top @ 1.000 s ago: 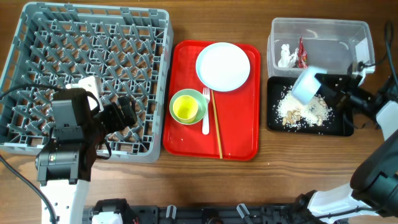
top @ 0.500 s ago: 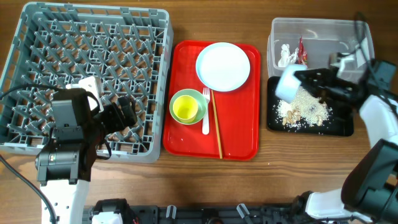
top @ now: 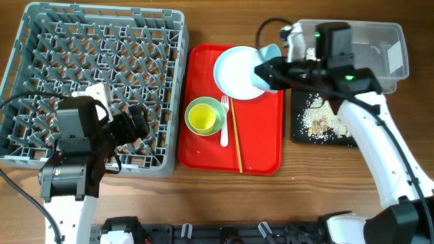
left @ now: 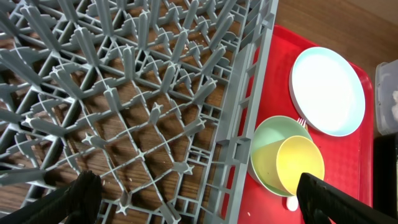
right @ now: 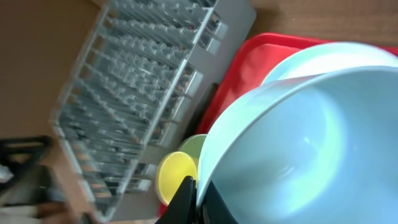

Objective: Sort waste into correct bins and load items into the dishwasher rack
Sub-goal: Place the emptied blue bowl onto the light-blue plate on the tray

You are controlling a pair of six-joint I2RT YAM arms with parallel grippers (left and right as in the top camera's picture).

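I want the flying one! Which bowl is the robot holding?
The small pale blue bowl, gripped by the right tool above the red tray. The light green bowl sits on the tray, yellow cup inside.

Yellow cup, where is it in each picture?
Overhead: the yellow cup sits mid-picture, on the left of the red tray.
Left wrist: the cup is lower right.
Right wrist: the cup is bottom centre-left, beside the small pale blue bowl.
Shared landmark: the red tray.

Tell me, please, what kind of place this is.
Probably a lab bench staged as a dish-return station: a grey dishwasher rack, a red serving tray bearing a plate, a black tray of scraps.
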